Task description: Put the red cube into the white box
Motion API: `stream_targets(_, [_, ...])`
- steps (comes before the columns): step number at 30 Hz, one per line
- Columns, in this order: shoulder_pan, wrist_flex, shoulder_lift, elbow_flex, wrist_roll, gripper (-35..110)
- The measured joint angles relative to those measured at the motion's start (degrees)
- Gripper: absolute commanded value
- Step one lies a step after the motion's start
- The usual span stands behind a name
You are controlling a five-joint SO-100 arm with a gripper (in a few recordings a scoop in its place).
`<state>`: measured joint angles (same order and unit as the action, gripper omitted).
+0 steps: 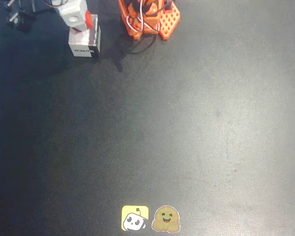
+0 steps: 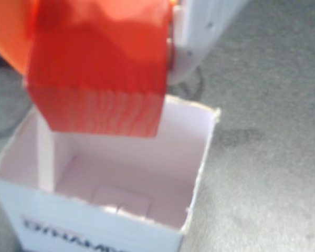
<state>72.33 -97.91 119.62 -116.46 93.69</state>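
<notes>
In the wrist view the red cube (image 2: 100, 68) hangs just above the open top of the white box (image 2: 199, 157). My gripper (image 2: 97, 47) is shut on the cube, with an orange finger (image 2: 8, 31) on its left and a white finger (image 2: 199, 31) on its right. The box interior looks bare, and a dark printed label shows on its near wall. In the overhead view the gripper (image 1: 83, 20) and cube (image 1: 89, 21) sit over the far edge of the white box (image 1: 84, 44), at the top left of the black mat.
The arm's orange perforated base (image 1: 150, 17) stands at the top centre, right of the box. A dark object with cables (image 1: 17, 19) lies in the top left corner. Two stickers (image 1: 150, 219) sit at the mat's bottom edge.
</notes>
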Motion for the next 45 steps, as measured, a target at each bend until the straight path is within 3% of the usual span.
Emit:
stream_targets(8, [0.26, -0.35, 0.44, 0.00, -1.14, 21])
stream_targets(11, [0.44, -0.35, 0.44, 0.00, -1.14, 39])
stream_targets(14, [0.79, -0.35, 0.62, 0.00, -1.23, 41])
stream_targets(20, [0.79, -0.35, 0.79, 0.53, -3.96, 0])
stream_targets(24, [-1.23, -0.35, 0.79, 3.96, -11.87, 0])
stream_targets(28, [-10.46, 3.96, 1.14, 6.42, -19.51, 0])
stream_targets(33, [-29.88, 18.28, 6.42, 4.13, -27.77, 0])
stream_targets(38, [-50.89, 32.34, 17.67, -7.73, -25.75, 0])
stream_targets(45, [-64.42, 36.12, 34.45, -21.27, -24.17, 0])
